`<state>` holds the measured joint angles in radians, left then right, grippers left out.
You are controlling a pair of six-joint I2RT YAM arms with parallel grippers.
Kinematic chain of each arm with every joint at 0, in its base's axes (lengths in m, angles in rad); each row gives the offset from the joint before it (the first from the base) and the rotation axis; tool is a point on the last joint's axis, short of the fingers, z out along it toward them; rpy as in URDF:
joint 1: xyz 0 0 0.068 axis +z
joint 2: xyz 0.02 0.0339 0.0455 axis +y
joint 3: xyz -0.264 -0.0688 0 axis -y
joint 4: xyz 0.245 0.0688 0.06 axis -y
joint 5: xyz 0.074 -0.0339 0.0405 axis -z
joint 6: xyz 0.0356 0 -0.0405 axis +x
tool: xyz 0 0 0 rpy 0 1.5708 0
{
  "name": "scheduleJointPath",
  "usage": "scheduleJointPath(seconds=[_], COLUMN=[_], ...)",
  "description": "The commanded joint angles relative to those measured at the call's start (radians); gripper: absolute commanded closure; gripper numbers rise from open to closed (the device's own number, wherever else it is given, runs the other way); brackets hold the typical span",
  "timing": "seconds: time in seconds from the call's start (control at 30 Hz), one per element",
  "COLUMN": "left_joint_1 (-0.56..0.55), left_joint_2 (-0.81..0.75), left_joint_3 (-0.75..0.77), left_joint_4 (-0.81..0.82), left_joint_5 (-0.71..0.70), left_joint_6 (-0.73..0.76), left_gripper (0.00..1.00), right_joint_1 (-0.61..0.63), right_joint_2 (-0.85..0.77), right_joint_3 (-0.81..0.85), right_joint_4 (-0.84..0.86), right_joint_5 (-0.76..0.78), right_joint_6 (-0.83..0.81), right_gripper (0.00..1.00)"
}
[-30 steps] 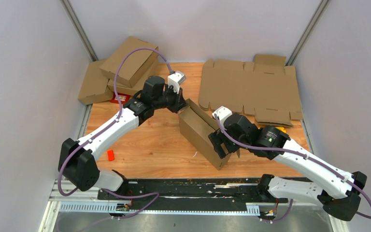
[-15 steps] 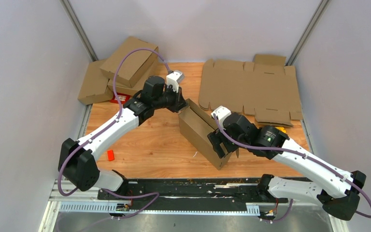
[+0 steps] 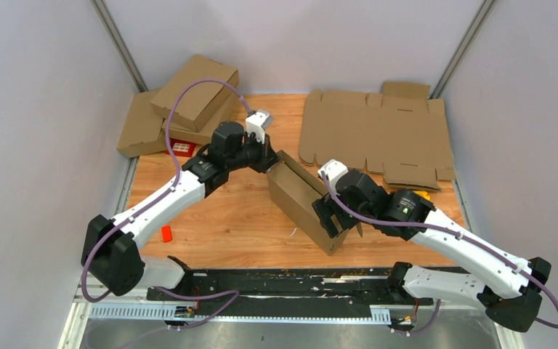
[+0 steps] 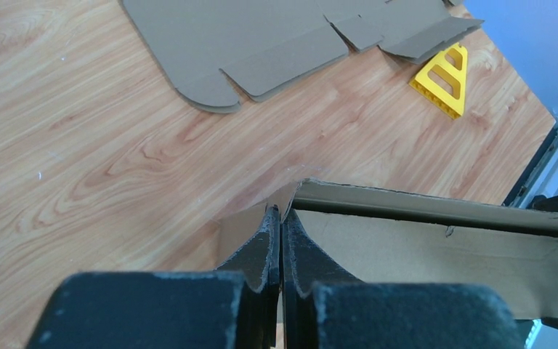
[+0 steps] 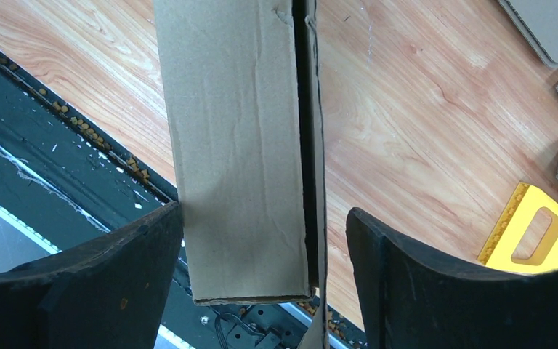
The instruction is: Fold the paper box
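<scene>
The paper box point(image 3: 301, 200) is a brown cardboard mailer standing on its long side in the middle of the wooden table, running from far left to near right. My left gripper point(image 3: 273, 159) is shut, and its fingertips point(image 4: 270, 218) rest against the box's far corner point(image 4: 290, 195). Whether cardboard is pinched between them I cannot tell. My right gripper point(image 3: 338, 218) is open and straddles the box's near end point(image 5: 240, 174). Its left finger point(image 5: 116, 283) lies close along the box's side, while the right finger point(image 5: 421, 283) stands apart from the lid's edge.
Flat cardboard blanks point(image 3: 378, 134) lie at the back right. Folded brown boxes point(image 3: 189, 94) are stacked at the back left. A yellow triangle point(image 4: 443, 76) lies near the blanks, a small red piece point(image 3: 166, 233) at the left. A black rail point(image 3: 283, 280) runs along the near edge.
The left arm's wrist and elbow have swung slightly left, its shut fingertips staying at the box's far corner. The right gripper and the box have barely moved.
</scene>
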<state>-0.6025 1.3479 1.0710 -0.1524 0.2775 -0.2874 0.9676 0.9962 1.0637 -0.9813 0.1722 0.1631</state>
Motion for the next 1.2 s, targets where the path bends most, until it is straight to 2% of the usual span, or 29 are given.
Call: scheduleJointPath(seconds=[0.0,0.2,0.33,0.4,0.43,0.53,0.6,0.73,0.87,0.97,1.1,1.17], left_joint_1=[-0.009,-0.01,-0.011,-0.014,-0.015,-0.02,-0.022,-0.025,-0.031,-0.033,-0.034,-0.034], left_joint_2=[-0.044,-0.058,-0.067,-0.07,-0.072,-0.072,-0.071,-0.066,-0.063,-0.065,-0.07,-0.077], left_joint_3=[-0.064,-0.104,-0.103,-0.099,-0.097,-0.094,-0.095,-0.095,-0.088,-0.083,-0.088,-0.096], left_joint_4=[0.012,0.046,0.044,0.041,0.039,0.035,0.036,0.039,0.034,0.026,0.021,0.02], left_joint_5=[-0.007,-0.003,-0.003,-0.004,-0.003,-0.005,-0.007,-0.009,-0.01,-0.014,-0.017,-0.022], left_joint_6=[-0.014,-0.024,-0.025,-0.027,-0.027,-0.026,-0.027,-0.029,-0.026,-0.022,-0.022,-0.021], left_gripper=[1.0,1.0,1.0,1.0,1.0,1.0,1.0,1.0,1.0,1.0,1.0,1.0], right_joint_1=[0.002,0.002,0.002,0.003,0.002,0.002,0.002,0.005,0.012,0.013,0.013,0.013], right_joint_2=[-0.015,0.002,-0.005,-0.008,-0.009,-0.006,-0.008,0.004,0.036,0.063,0.069,0.057], right_joint_3=[-0.006,-0.001,0.001,0.003,0.002,0.002,0.004,0.008,0.007,0.005,0.015,0.013], right_joint_4=[0.026,0.013,0.006,0.004,0.004,0.013,0.028,0.042,0.012,-0.014,-0.026,-0.018], right_joint_5=[0.01,0.04,0.064,0.066,0.066,0.043,0.006,-0.063,-0.015,0.058,0.114,0.116], right_joint_6=[0.006,0.022,0.04,0.045,0.048,0.042,0.033,0.002,-0.009,0.013,0.041,0.042], right_gripper=[0.19,0.35,0.5,0.52,0.49,0.22,0.12,0.05,0.05,0.12,0.39,0.46])
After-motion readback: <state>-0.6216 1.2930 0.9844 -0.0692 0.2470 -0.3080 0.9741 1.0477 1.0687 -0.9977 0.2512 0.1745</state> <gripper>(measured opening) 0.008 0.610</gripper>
